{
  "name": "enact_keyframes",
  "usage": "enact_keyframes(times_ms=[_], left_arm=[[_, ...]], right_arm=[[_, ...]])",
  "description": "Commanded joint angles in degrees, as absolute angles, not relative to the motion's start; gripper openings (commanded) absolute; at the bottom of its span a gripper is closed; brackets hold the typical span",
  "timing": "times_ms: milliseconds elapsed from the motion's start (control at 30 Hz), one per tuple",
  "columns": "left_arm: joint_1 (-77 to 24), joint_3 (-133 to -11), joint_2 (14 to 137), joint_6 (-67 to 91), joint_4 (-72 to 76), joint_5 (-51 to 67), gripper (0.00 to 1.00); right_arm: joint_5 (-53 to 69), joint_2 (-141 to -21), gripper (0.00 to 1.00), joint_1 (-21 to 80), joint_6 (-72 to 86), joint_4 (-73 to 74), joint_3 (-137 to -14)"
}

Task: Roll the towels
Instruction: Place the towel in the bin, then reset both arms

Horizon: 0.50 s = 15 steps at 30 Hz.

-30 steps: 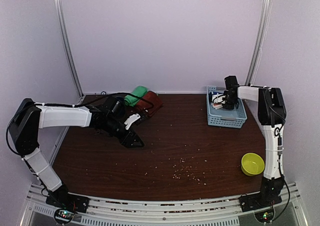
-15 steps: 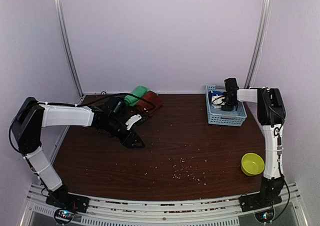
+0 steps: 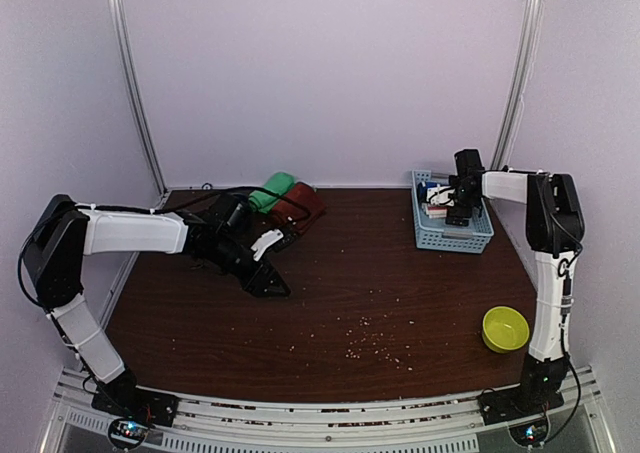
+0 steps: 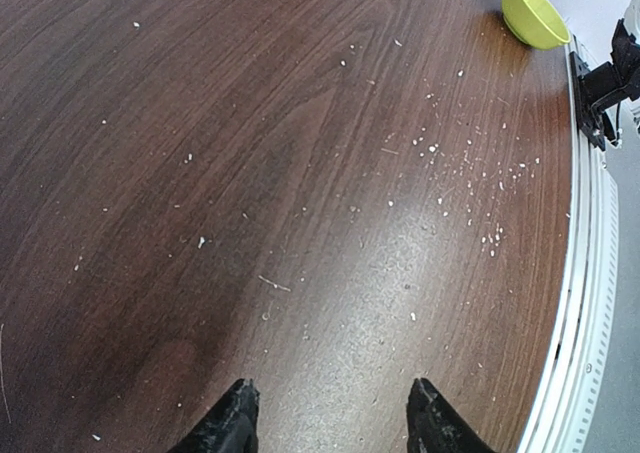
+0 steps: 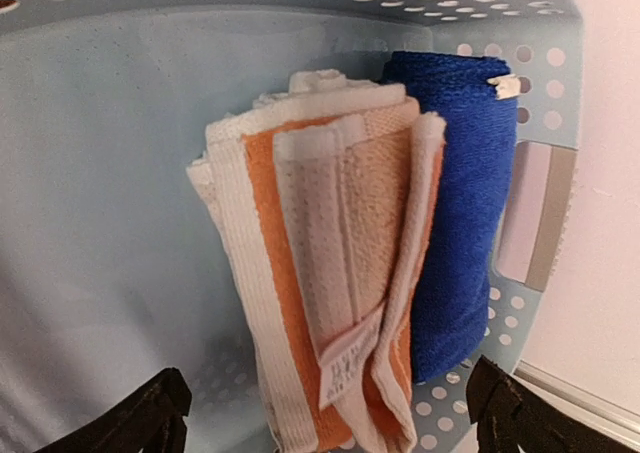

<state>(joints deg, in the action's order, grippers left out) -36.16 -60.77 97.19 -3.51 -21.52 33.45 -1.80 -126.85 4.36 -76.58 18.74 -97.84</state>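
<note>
Crumb-flecked wood table (image 3: 400, 273), lilac walls (image 3: 330, 73), rolled towels (image 5: 340, 253)

Left pincer (image 4: 332, 388) spread, empty, over crumb-strewn table (image 4: 250, 173); lime bowl (image 4: 535, 13) top right.

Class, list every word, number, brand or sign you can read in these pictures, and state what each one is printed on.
No text is legible in any view.
On the orange towel, a white sewn label: faint print, too blurred to read.
On the blue towel, a small white tag: no readable marks.
The pale blue basket holding both: no lettering visible.
</note>
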Motion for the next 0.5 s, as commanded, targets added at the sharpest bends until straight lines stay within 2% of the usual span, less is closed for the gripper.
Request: enact_keyframes(times_ms=[0,267,400,467], left_arm=[[-36.04,-62.47,95.63,-4.86,-21.93,34.04,0.52],[-36.09,-61.66,93.38,-4.82,-22.05,31.51,0.52],[-35.93,-62.95,92.37,-3.7,-23.01,24.8,0.53],[-35.38,-65.01,91.56,-1.98,-24.72,19.48,0.54]], right_arm=[[-0.27,-121.07,1.0,4.04,-75.63,21.76,-95.33],[0.42,-116.13,1.0,3.88,-74.67,28.46,-93.54],[0.67,-111.12,1.0,3.99,-69.73,25.57,-91.76],[-0.66,-107.21,1.0,4.25,-62.35,20.36,-90.23]])
